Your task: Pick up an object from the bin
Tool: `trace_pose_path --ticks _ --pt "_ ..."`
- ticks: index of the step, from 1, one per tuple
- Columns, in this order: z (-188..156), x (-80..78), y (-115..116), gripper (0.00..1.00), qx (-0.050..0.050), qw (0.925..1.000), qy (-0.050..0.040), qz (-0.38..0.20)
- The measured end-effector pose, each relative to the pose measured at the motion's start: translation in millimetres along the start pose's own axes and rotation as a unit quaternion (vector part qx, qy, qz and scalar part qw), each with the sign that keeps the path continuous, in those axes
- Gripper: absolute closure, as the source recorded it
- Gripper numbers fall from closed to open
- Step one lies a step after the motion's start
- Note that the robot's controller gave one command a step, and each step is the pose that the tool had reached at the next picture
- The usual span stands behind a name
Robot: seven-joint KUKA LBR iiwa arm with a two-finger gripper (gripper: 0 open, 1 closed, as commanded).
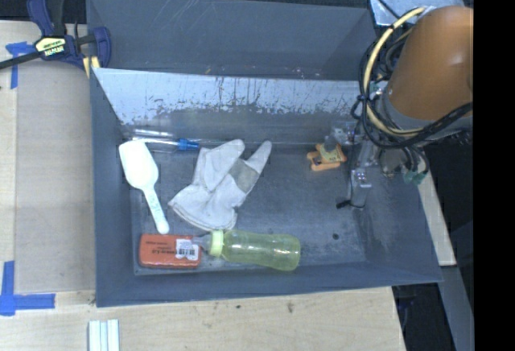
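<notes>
Six loose things in the grey bin (241,35); hand (352,196) near a small orange toy (326,157), grip indiscernible.

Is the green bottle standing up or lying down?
Lying down. The green bottle rests on its side, its long body flat along the floor, cap end next to the orange packet.

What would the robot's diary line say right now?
pincer: right side of grey metal bin | nearest: small orange-tan plastic piece, apart

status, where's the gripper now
Gripper at right side of bin, over bare floor. Small orange object just beside it, toward the back. White glove, green bottle farther left, clear of it.
</notes>
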State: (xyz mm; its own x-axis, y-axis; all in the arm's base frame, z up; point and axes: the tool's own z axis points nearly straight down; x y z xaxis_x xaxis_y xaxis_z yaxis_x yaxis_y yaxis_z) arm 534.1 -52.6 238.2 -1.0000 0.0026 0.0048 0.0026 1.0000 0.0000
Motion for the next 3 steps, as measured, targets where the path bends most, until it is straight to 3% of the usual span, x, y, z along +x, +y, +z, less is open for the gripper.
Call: trace_pose_path --ticks 1,2,3 --pt "-4.8 -1.3 0.3 0.00 0.000 1.0000 -0.0042 -0.001" --pt "64.9 13.5 27.6 0.00 0.001 0.9996 -0.0063 -0.028" --pt "84.0 -0.4 110.2 0.00 0.000 0.9993 -0.0041 -0.038"
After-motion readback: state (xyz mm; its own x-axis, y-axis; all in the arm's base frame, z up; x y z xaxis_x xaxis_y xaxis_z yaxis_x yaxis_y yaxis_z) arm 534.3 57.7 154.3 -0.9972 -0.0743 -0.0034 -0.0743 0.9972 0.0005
